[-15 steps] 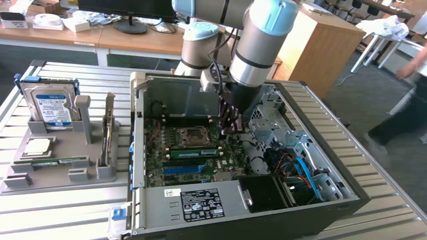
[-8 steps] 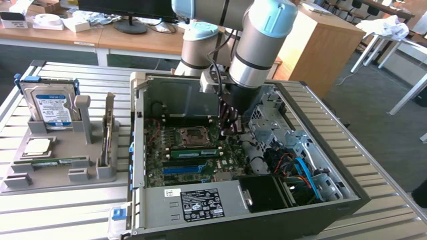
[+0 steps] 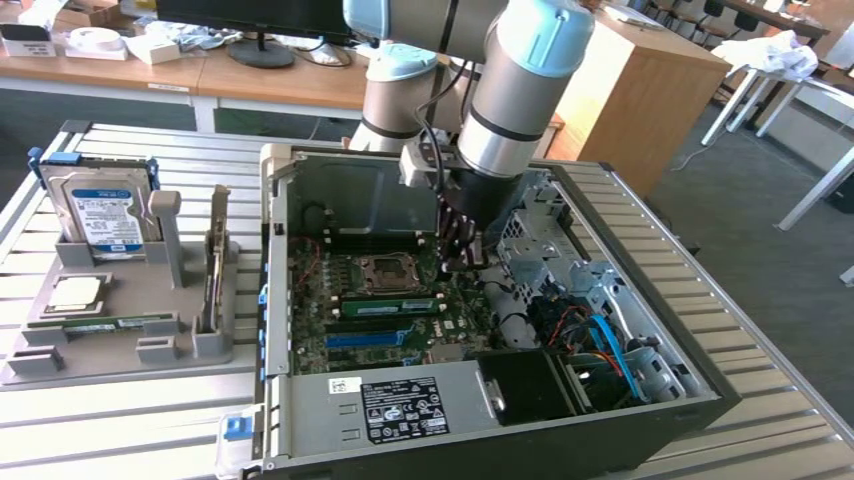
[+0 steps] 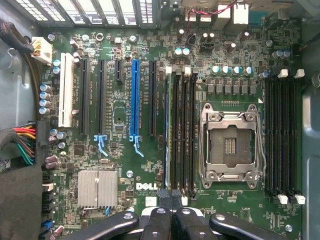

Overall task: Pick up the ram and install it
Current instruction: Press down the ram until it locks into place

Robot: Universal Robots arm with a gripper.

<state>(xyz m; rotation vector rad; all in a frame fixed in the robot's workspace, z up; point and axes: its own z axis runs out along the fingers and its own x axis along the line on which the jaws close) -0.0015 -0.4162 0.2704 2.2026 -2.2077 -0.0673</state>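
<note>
The exterior view takes in the whole bench: the open case on slatted metal, the arm reaching down into it, and a grey holder on the exterior view's left. The wrist view looks straight down on the board and picks out an empty socket, a blue slot, a finned heat sink and rows of black memory slots. The gripper has its fingers pressed together with nothing seen between them. The ram stands on edge in a memory slot beside the socket, on the socket's near side in the exterior view. It stretches from the fingertips toward the exterior view's left, and its end lies just at the tips; whether they touch it cannot be told. In the wrist view it shows as a thin strip in line with the closed fingers. The case also holds a labelled power supply at the near edge and blue and orange cables on the right. The holder carries an upright hard drive, a square chip and a second green stick lying flat.
</note>
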